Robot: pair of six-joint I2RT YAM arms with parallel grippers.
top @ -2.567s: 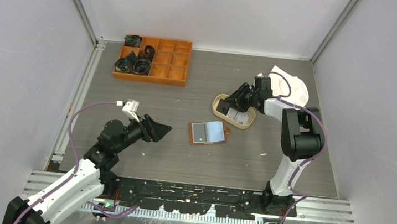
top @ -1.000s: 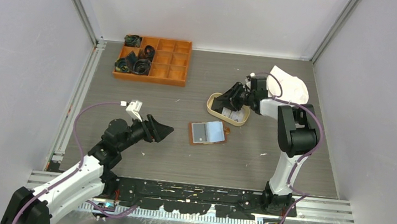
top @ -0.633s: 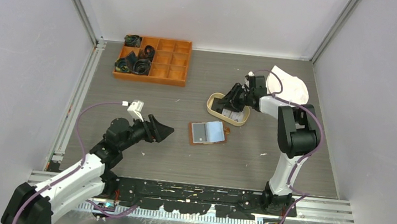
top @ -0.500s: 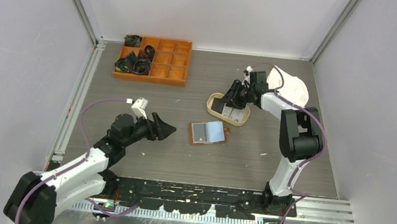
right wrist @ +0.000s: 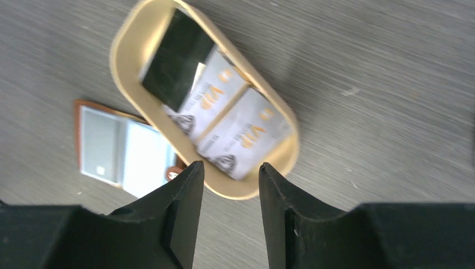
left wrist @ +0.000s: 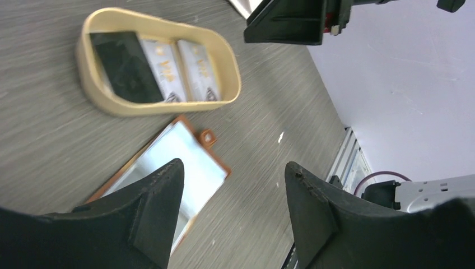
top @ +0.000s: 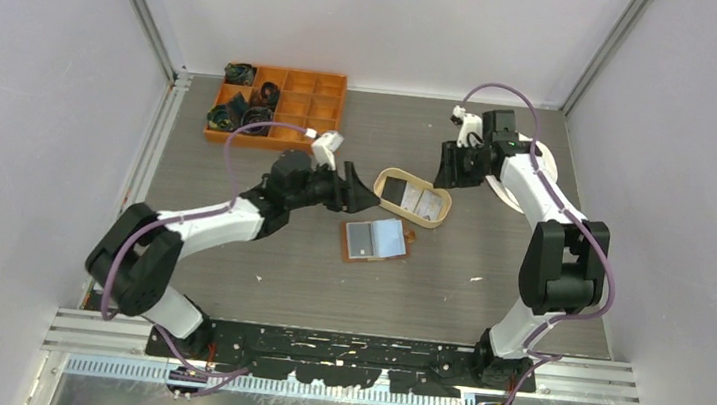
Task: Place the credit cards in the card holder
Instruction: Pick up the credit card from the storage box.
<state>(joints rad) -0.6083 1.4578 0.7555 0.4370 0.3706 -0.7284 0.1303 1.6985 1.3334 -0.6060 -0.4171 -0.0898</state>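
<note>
Our left gripper has swung across to hover by the oval tray, fingers spread wide and empty. Our right gripper has lifted off the tray, fingers slightly apart, holding nothing. Three credit cards lie in the tray. We see the card holder open on the table, just beside it.

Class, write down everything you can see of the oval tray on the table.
The oval tray has a low, light tan rim that looks like wood, with rounded ends. It sits flat on the grey table, behind the open brown wallet. Inside lie three cards side by side: one black card and two white-grey cards with orange lettering. The left gripper and right gripper hover clear of it.
</note>
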